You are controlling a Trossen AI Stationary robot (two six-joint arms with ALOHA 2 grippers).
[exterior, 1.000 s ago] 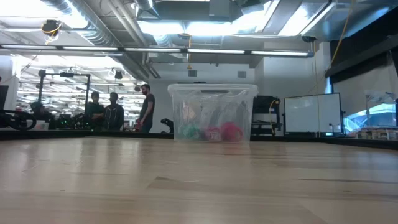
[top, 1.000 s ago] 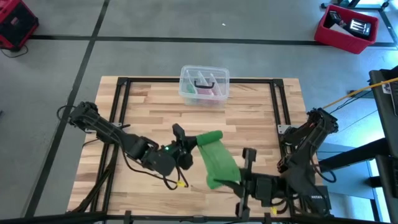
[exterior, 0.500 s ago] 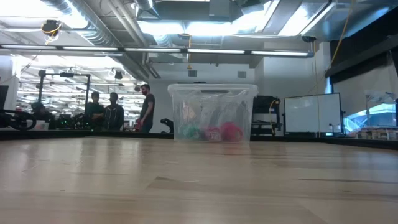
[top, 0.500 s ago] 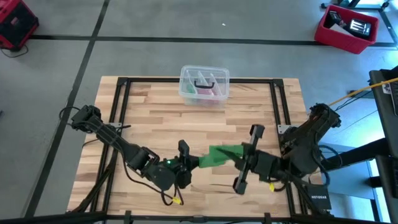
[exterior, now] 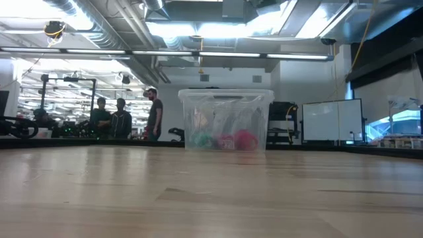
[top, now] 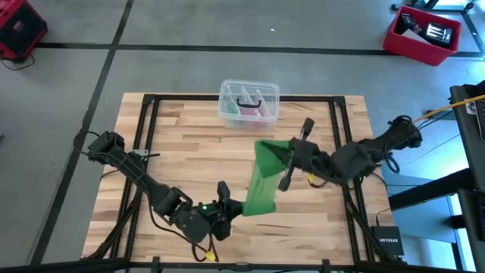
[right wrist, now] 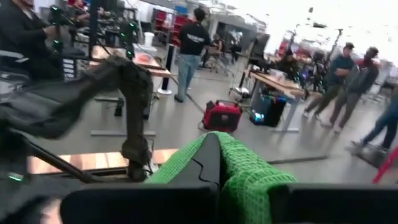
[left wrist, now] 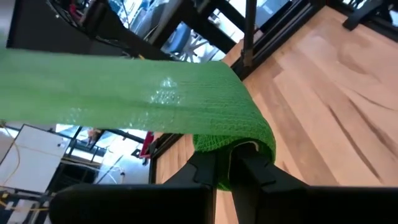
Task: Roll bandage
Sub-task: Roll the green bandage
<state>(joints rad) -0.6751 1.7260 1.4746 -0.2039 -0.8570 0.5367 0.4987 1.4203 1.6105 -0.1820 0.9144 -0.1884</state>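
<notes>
Bandage (top: 262, 182), bright green, hangs stretched in the air over the middle of the wooden table (top: 189, 144), running as a flat band from one arm to the other. Its near end is caught by the left gripper (top: 226, 211), low toward the front edge of the table; from that arm's wrist camera the two dark fingers (left wrist: 205, 168) are pinched together on the fabric (left wrist: 155, 93), which folds over them. The far end is held by the right gripper (top: 289, 155), which reaches in from the right side toward the table's centre. That arm's wrist camera shows the green cloth (right wrist: 242, 168) bunched over its closed fingers. The strip sits clear of the tabletop. At the back edge stands a clear plastic box (top: 248, 104) with pink and green items inside, well apart from the bandage. Beyond the table, several people (exterior: 153, 114) stand in the room behind.
</notes>
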